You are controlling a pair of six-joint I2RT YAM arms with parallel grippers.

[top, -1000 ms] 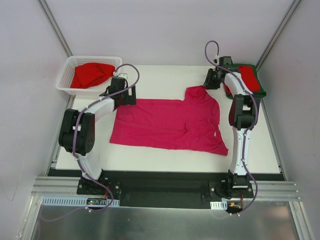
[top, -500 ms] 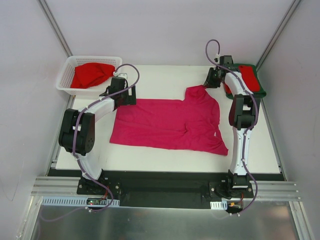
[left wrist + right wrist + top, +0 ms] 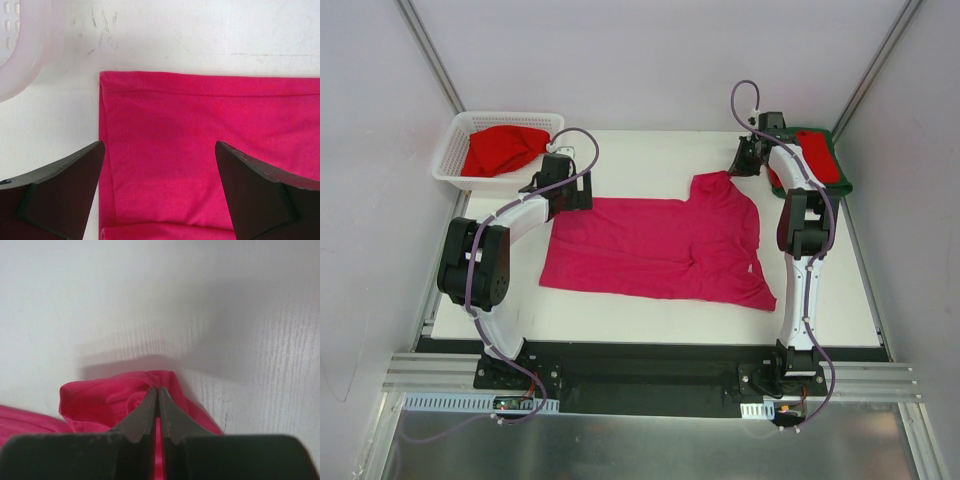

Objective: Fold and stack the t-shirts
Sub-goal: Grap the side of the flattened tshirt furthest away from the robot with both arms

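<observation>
Seen from above, two robot arms rose from the near edge of a white table (image 3: 620, 312). A magenta t-shirt (image 3: 660, 250) lay spread flat across the middle of the table, its hem end toward the left arm and its sleeves toward the right arm. One sleeve pointed to the near right.

At the shirt's far left corner the left gripper (image 3: 568, 190) hung low over the cloth. In the left wrist view its fingers were spread wide (image 3: 160, 145), one above bare table just beside the stitched hem and one above the shirt (image 3: 210, 130), with nothing between them.

At the shirt's far right corner the right gripper (image 3: 745, 160) met a raised bunch of cloth. In the right wrist view its fingers were pressed together (image 3: 159, 390), pinching that lifted fold of the shirt (image 3: 95, 397), with pink showing between them.

Farther back on the left stood a white lattice basket (image 3: 448, 168), partly over the table's edge, with a crumpled red t-shirt (image 3: 502, 148) inside. At the far right corner a folded red t-shirt (image 3: 820, 155) lay in a dark green basket.
</observation>
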